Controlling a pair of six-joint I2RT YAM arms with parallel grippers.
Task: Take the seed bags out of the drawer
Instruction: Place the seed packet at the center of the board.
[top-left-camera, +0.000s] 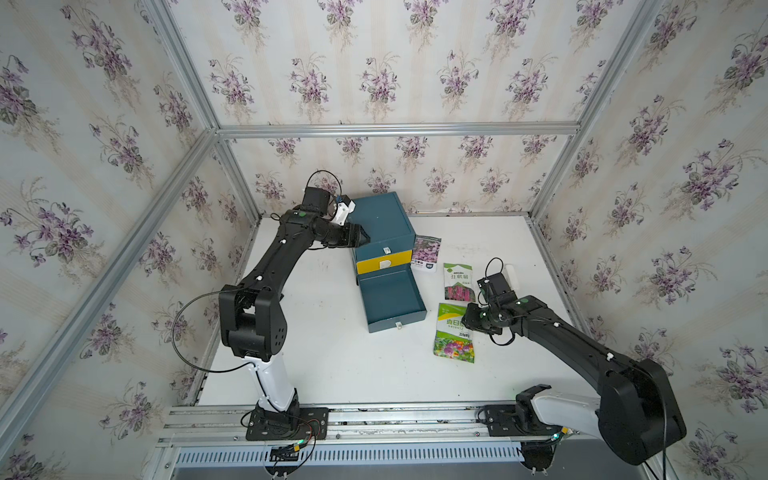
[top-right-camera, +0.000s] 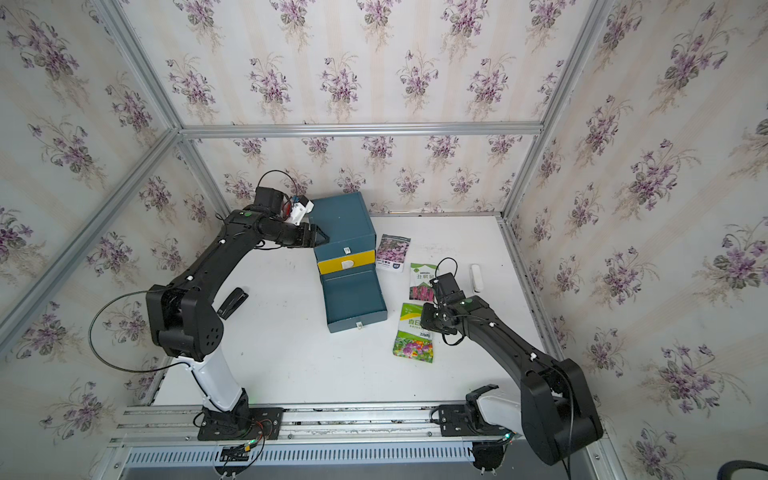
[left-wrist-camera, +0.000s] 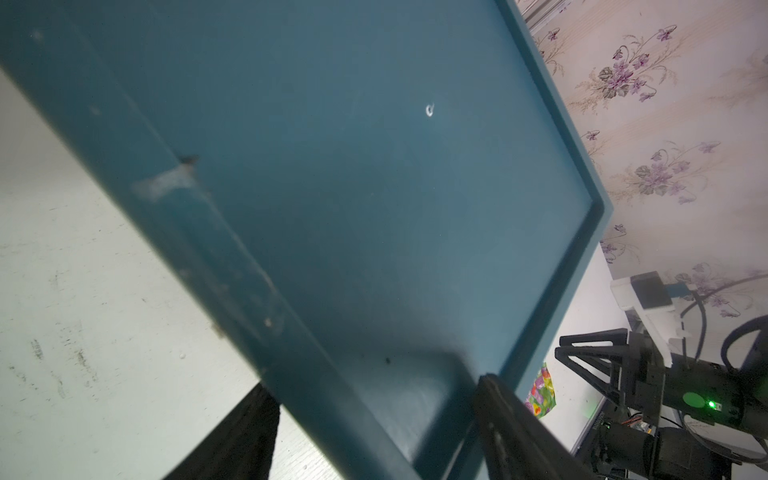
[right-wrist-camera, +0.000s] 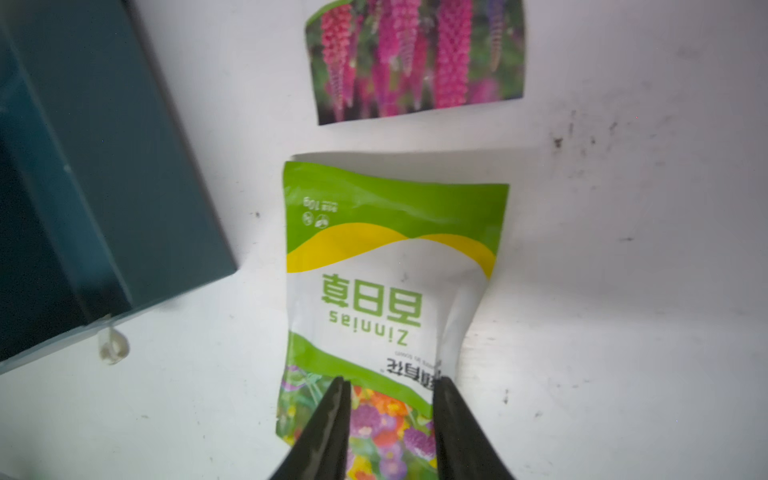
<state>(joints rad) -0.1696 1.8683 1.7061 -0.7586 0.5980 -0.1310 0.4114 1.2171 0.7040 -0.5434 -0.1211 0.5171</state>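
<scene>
My right claw (right-wrist-camera: 392, 379) is low over the Zinnias bag (right-wrist-camera: 390, 266). Its two fingers (right-wrist-camera: 328, 419) are apart, with a gap between them. I can see the flower part of the bag through the gap. This claw has hold of nothing. The bag lies on the white table (top-left-camera: 332, 365). It is a bit crinkled, and it is near the front corner of the drawer (top-left-camera: 390, 297).

The drawer is the bottom one in the blue box (top-left-camera: 380, 218). It is pulled out toward me, and its blue floor shows. Above it is a yellow drawer front (top-left-camera: 384, 264), which is shut.

All three bags are out on the table, on the right side of the box. The pink bag (top-left-camera: 458, 281) is just behind the Zinnias bag, with a thin strip of table between them. The purple bag (top-left-camera: 426, 251) is farther back, right beside the yellow front.

My left claw (top-left-camera: 365, 239) is at the top left edge of the box. In my left wrist view one finger (left-wrist-camera: 241, 432) is on each side of that edge. I cannot tell if they squeeze it.

A small black thing (top-right-camera: 232, 302) lies by my left arm. A white stick (top-right-camera: 476, 277) lies past my right one.
</scene>
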